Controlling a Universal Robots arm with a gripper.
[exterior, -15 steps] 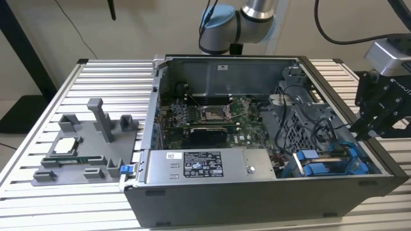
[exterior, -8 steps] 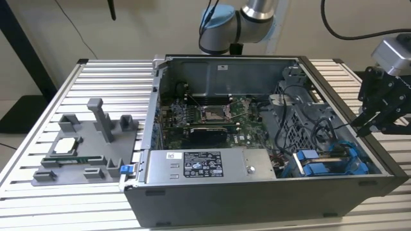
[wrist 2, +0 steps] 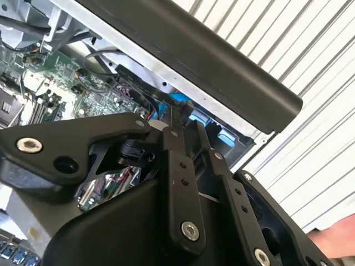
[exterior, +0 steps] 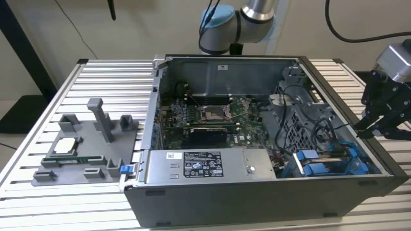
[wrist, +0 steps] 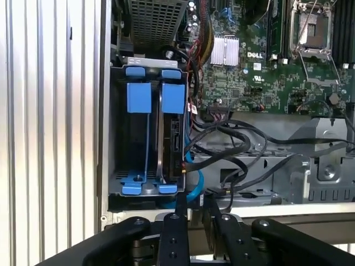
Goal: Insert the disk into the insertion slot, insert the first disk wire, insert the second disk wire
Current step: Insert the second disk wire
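Claw (wrist: 195, 200) by case rim (wrist: 266, 209), grip open; disk (wrist: 171, 138) on edge in insertion slot (wrist: 116, 166), long axis toward claw

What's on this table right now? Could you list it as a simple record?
Setting: open computer case on a slatted metal table
Gripper: above the case's rim at the exterior view's right, by the drive cage
Drive cage: blue carrier tabs at both bays
Cables: blue cable beside the cage
Beside case: grey parts fixture
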